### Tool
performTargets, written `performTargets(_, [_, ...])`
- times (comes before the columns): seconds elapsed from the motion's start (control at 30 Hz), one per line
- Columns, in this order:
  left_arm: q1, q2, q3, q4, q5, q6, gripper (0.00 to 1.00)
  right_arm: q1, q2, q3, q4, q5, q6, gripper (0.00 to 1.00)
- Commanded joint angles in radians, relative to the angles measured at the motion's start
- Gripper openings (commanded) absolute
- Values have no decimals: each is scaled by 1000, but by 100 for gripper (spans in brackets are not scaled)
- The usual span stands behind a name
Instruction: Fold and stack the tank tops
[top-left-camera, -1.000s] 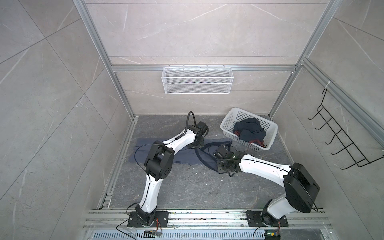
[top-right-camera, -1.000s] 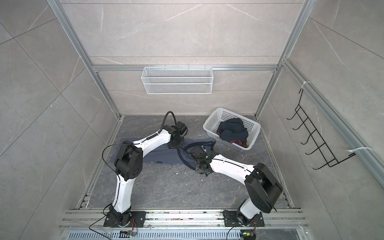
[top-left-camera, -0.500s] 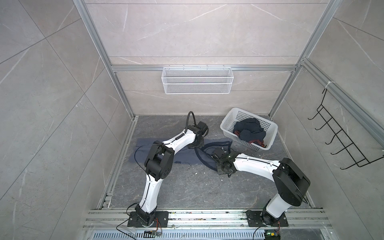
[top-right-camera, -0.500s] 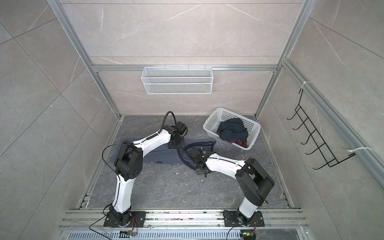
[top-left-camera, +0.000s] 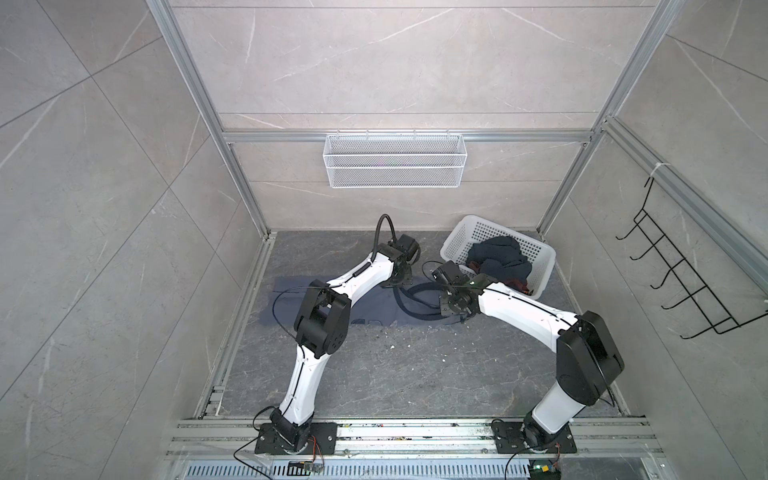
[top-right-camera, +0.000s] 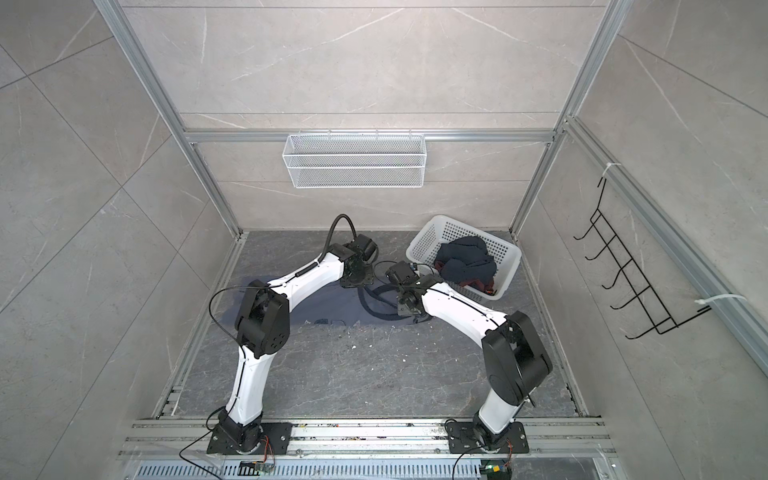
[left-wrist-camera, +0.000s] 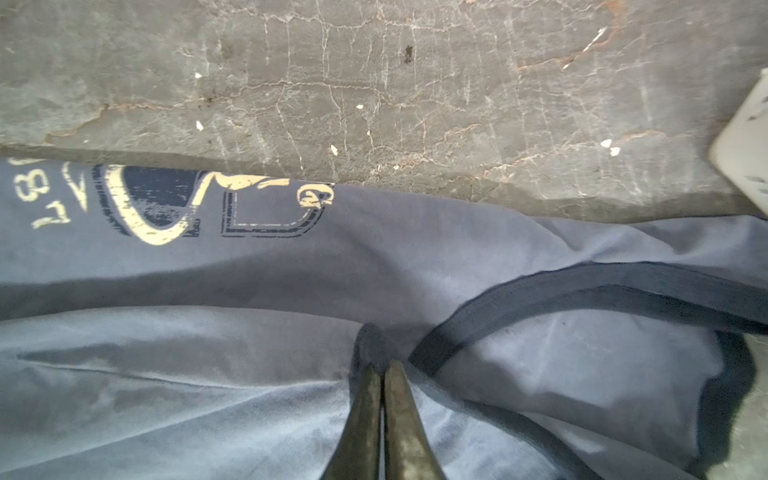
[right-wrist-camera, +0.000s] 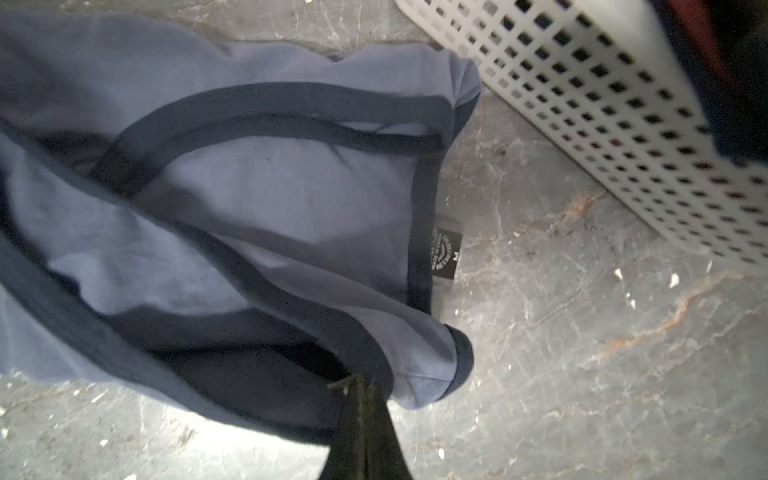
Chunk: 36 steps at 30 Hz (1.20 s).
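Mid-frame, left gripper is clamped on the slate-blue tank top, right gripper on its dark trim. The right stood partly open a second ago.

One blue tank top, perhaps one navy top, one basket, one wire shelf

On the slate-blue tank top, neck label reads "M"; cream print shows "8".
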Motion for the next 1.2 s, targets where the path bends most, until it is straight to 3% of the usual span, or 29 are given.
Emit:
performTargets(0.0, [9,28,34,-2,-15,24,9,-19,53,42,-46,-21,-54,0])
performTargets(0.27, [26,63,49,26,-9,30,16,-32,107,34,-79,49,-48,0])
performTargets(0.4, [26,59,75,2,12,59,38,-33,108,41,-72,33,-61,1])
performTargets(0.6, [32,-82,38,-55,18,68,70,-38,39,32,-90,7,-42,39])
performTargets(0.67, [50,-179,-62,-15,45,72,75,-61,-22,-16,-65,-52,-28,47])
performTargets(0.77, [105,-323,-253,60,80,53,78,-122,-113,-105,-1,-178,-7,50])
performTargets(1.0, [321,-559,-671,230,128,31,80,-315,-167,-291,219,-491,56,45])
performTargets(1.17, [479,-582,-809,315,174,54,80,-337,-108,-296,270,-543,56,39])
